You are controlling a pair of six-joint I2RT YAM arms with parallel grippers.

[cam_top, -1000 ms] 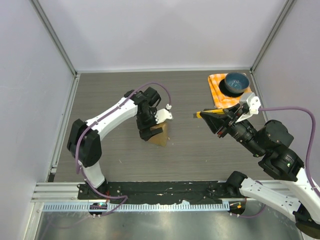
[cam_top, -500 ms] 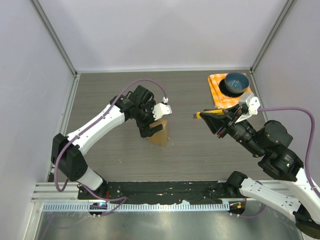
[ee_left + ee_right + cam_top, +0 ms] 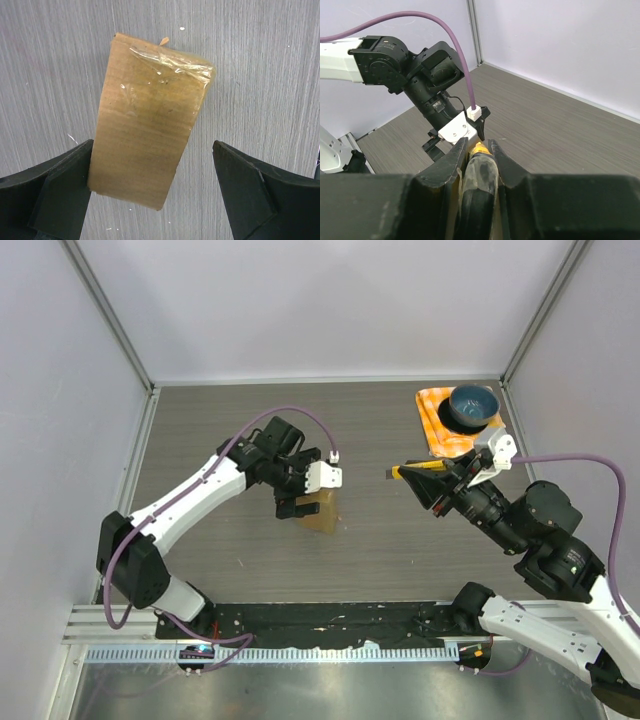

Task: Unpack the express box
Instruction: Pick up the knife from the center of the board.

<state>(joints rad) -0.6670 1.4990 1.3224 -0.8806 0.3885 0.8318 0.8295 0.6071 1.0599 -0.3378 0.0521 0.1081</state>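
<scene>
The express box (image 3: pixel 323 512) is a small brown cardboard carton on the table's middle, with clear tape over its far end (image 3: pixel 172 62). My left gripper (image 3: pixel 300 502) hangs right over it, jaws wide open. In the left wrist view the express box (image 3: pixel 150 125) lies between the fingers, its left edge close against the left finger (image 3: pixel 60 185) and a broad gap to the right finger (image 3: pixel 245 185). My right gripper (image 3: pixel 432 483) hovers to the box's right, shut on a yellow and black knife (image 3: pixel 480 167) whose tip (image 3: pixel 392 472) points at the left wrist.
An orange checked cloth (image 3: pixel 437 430) lies at the back right corner with a blue bowl (image 3: pixel 472 406) on it. White enclosure walls stand on the left, back and right sides. A purple cable loops over the left wrist (image 3: pixel 465 75).
My left jaws have spread fully and the left wrist has turned over the box, which now stands free between the fingers. The right arm and its knife have not moved.
</scene>
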